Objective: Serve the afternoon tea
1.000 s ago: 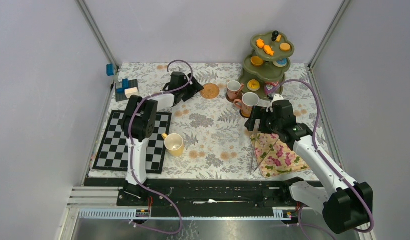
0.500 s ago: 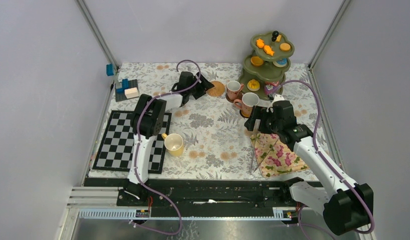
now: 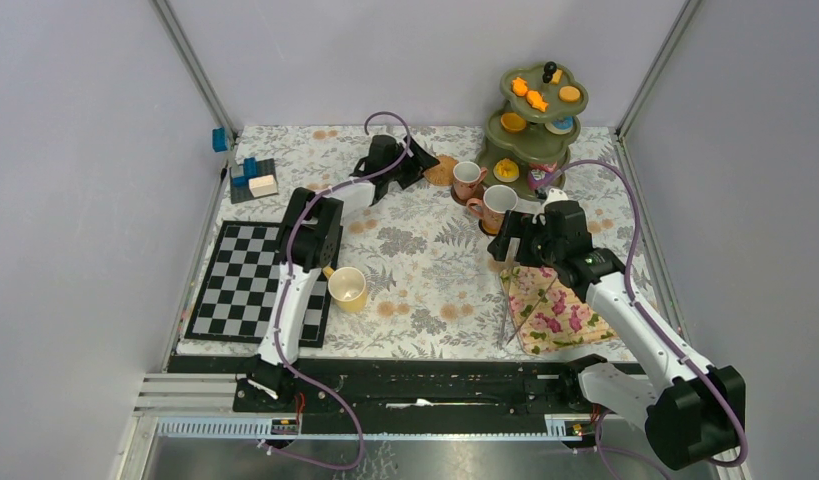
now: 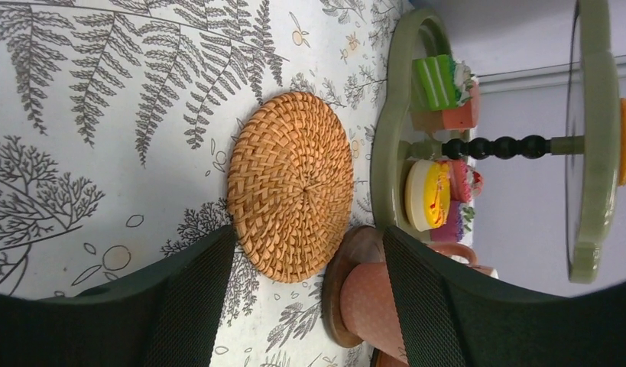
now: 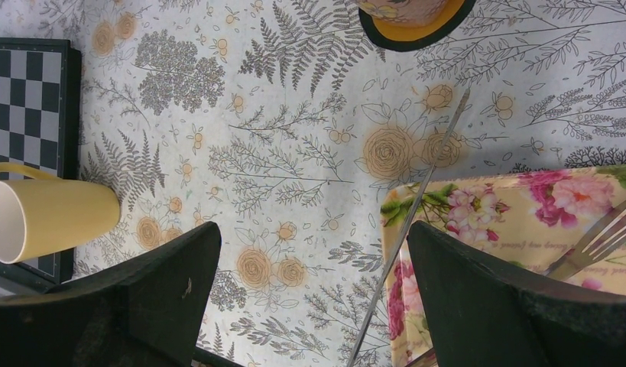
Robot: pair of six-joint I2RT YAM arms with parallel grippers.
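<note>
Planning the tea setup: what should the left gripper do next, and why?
Probably open the left gripper fully and back away from the bare wicker coaster: its fingers straddle the coaster's near edge, a gap shows beside one finger, so it looks released beside the pink mug.

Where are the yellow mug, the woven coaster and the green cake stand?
yellow mug (image 3: 347, 288), top view, its open mouth.
woven coaster (image 4: 290, 186), left wrist view, its centre.
green cake stand (image 4: 384, 153), left wrist view, bottom tier's rim.

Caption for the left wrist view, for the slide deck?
Open left gripper flanking a woven coaster flat on the fern-print cloth, pink mug and green tiered stand beside it.
</note>
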